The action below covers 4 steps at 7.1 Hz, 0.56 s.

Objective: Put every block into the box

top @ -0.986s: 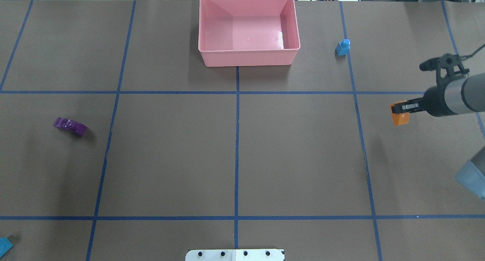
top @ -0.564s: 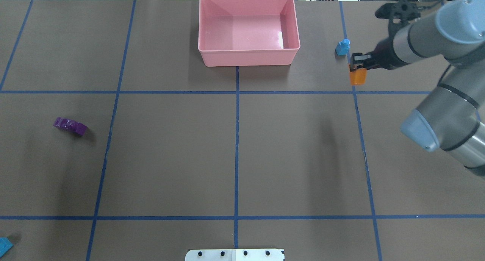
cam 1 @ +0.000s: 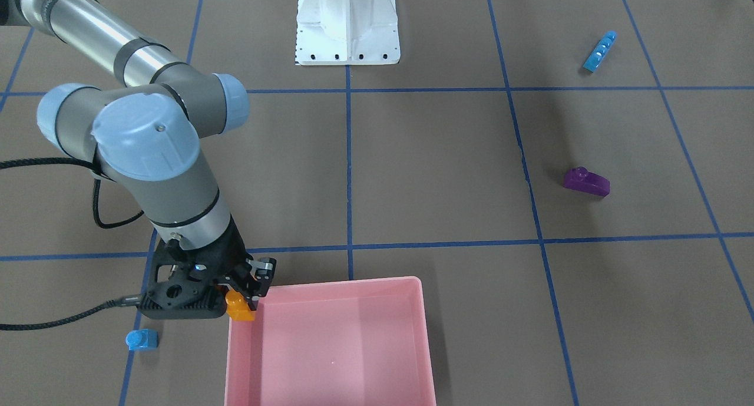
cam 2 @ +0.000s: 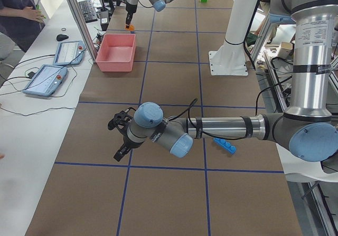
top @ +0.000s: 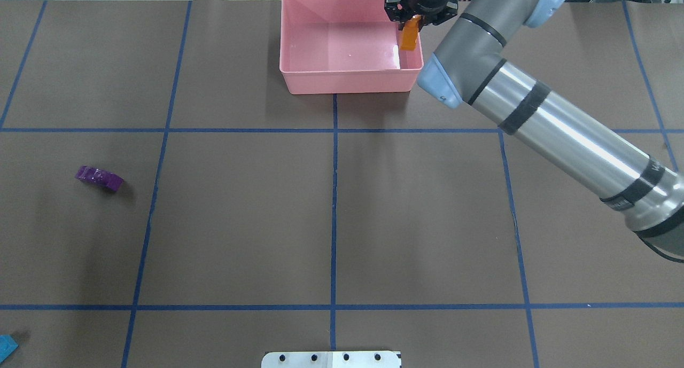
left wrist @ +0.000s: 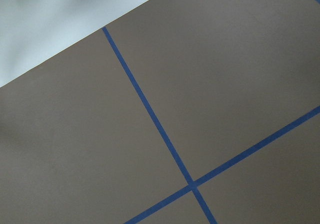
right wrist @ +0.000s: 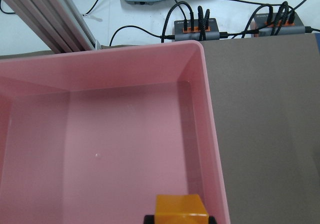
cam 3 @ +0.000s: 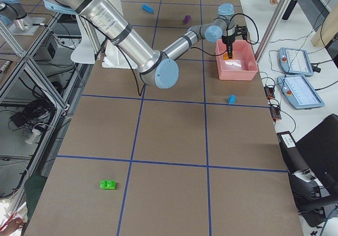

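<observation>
My right gripper is shut on the orange block, which hangs just inside the right wall of the pink box. The front view shows that gripper and orange block at the box's corner. In the right wrist view the orange block hangs over the box floor by its wall. On the table lie the purple block, the long light-blue block, the small light-blue block and the green block. My left gripper hovers over the table; I cannot tell its state.
The white robot base stands at the table's near edge. Cables and hubs lie just behind the box. Teach pendants rest on the white bench beyond the table. A person stands by that bench.
My right arm has carried the orange block from the table's right side, past the small light-blue block, to just inside the box's right wall. The other blocks have not moved.
</observation>
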Each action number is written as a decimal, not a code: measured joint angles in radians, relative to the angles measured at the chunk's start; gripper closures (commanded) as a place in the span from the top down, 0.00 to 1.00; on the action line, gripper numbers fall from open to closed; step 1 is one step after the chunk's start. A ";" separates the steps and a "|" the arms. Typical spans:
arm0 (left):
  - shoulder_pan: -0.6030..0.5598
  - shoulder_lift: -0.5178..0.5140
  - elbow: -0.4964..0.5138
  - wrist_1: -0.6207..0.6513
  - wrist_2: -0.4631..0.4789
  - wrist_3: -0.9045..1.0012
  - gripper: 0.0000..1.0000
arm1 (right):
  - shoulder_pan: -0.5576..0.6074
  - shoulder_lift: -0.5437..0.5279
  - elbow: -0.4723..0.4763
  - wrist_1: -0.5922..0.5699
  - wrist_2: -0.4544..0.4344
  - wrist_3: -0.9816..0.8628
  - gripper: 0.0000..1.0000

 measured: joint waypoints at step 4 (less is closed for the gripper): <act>0.001 -0.001 0.001 0.000 0.000 -0.001 1.00 | -0.038 0.202 -0.411 0.156 -0.112 0.011 0.99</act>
